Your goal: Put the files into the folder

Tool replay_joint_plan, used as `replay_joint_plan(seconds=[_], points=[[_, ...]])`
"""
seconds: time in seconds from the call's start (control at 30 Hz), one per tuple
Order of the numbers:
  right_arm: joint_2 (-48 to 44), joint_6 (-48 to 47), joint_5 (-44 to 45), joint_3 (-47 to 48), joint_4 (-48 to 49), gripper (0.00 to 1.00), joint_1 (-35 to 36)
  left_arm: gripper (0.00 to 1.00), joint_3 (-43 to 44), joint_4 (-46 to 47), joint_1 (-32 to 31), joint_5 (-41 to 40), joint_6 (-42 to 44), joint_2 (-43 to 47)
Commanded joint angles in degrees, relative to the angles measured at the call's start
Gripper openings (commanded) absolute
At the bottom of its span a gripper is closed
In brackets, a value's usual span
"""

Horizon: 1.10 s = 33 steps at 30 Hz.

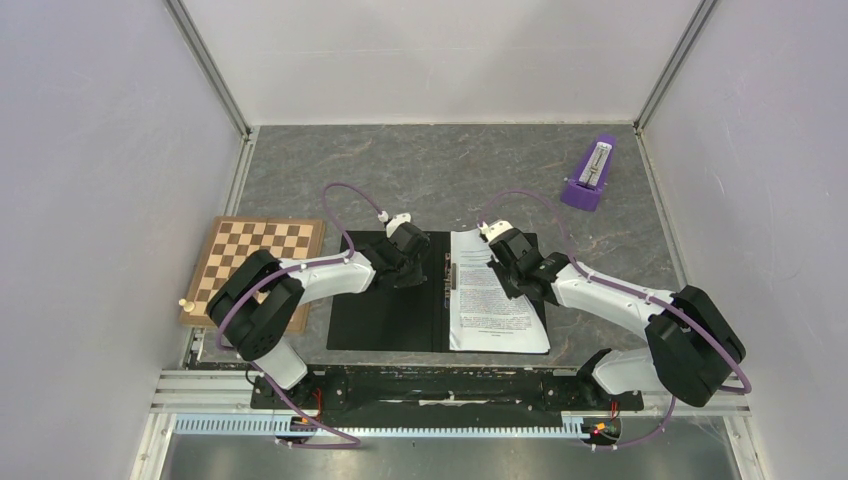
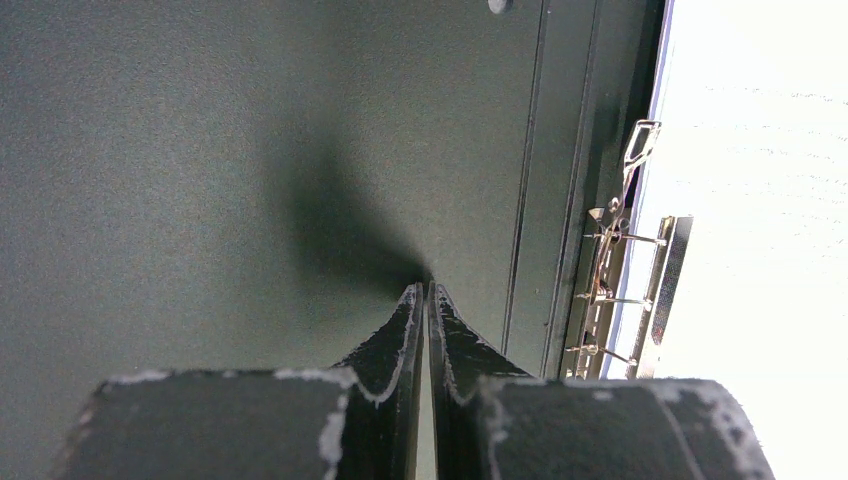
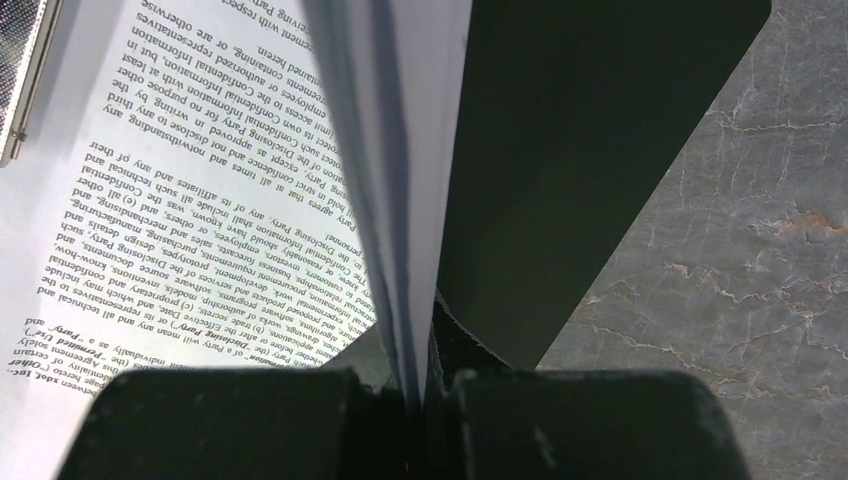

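Note:
The folder lies open on the grey table, black inside up, its metal spine clip down the middle. The files, white sheets of dense text, lie on its right half. My left gripper is shut and empty, its tips on the left cover just left of the clip. My right gripper is shut on the right edge of the files. In the right wrist view, several sheets rise in a fold between its fingers, above the black cover.
A checkered chessboard with a small white pawn lies at the left edge. A purple metronome stands at the back right. White walls close in the table on three sides.

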State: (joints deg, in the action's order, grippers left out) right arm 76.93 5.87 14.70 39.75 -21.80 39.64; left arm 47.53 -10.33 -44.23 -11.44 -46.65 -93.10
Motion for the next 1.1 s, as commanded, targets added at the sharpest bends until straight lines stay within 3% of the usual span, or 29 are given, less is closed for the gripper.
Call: replay_joint_plan(seconds=[0.0, 0.23, 0.7, 1.07], points=[[0.1, 1.1, -0.2, 0.9, 0.5, 0.0, 0.3, 0.11, 0.9, -0.1, -0.2, -0.5, -1.0, -0.9], [0.3, 1.9, 0.0, 1.3, 0.0, 0.02, 0.3, 0.11, 0.9, -0.1, -0.2, -0.3, -1.0, -0.9], [-0.2, 3.8, 3.3, 3.5, -3.0, 0.38, 0.4, 0.11, 1.0, -0.1, -0.2, -0.2, -1.2, -1.0], [2.3, 4.8, 7.5, 5.3, -4.1, 0.8, 0.2, 0.11, 1.0, -0.3, -0.2, 0.0, -1.1, -0.8]])
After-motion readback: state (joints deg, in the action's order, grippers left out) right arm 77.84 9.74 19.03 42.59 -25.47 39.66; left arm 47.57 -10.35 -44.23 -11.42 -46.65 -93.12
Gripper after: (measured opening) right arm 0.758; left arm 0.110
